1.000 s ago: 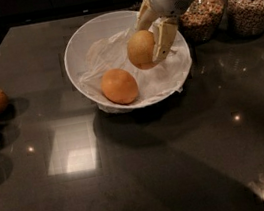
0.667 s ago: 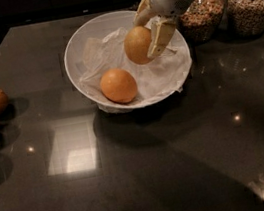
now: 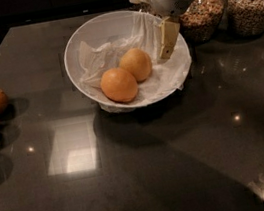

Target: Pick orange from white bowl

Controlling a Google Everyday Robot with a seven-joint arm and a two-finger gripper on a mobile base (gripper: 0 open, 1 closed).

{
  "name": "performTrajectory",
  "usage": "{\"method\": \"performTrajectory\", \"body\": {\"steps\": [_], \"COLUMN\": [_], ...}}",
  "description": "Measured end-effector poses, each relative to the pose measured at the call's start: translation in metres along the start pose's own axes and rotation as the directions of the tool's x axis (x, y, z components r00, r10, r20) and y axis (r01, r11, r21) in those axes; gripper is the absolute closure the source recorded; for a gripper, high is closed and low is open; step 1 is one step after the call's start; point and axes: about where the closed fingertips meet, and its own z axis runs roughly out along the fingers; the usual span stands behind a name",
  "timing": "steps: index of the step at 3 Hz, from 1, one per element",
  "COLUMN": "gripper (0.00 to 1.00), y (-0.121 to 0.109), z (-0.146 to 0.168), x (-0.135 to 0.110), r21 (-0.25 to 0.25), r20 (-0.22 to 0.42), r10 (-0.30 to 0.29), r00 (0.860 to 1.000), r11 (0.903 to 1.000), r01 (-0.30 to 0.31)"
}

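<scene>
Losing the grasp: orange (image 3: 136, 64) back in white bowl (image 3: 69, 52).
Pincer (image 3: 154, 22) hangs wide and empty at the far-right rim; orange touches brighter fruit (image 3: 119, 85), so the pick likely needs redoing.

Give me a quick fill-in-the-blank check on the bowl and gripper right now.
1. The white bowl holds ___ fruits.
2. The orange lies on crumpled white ___.
3. The gripper, open over the bowl near the glass jars, holds ___.
Missing words: two; paper; nothing.
</scene>
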Motion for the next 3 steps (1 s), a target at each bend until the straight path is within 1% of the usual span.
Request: {"method": "performTrajectory", "body": {"steps": [1,2,3], "gripper": [0.00,0.09,0.07], "y": [0.002,0.014,0.022], "z": [-0.001,0.022,0.045], "x": [-0.005,-0.006,-0.006], "r21": [0.002,-0.037,-0.080], "r20": [0.014,0.037,0.055], "r10": [-0.011,-0.008,-0.015], "r00": [1.000,0.999,0.998], "r11": [0.9999,0.9993,0.9966], "r01": [0.011,0.009,0.019]}}
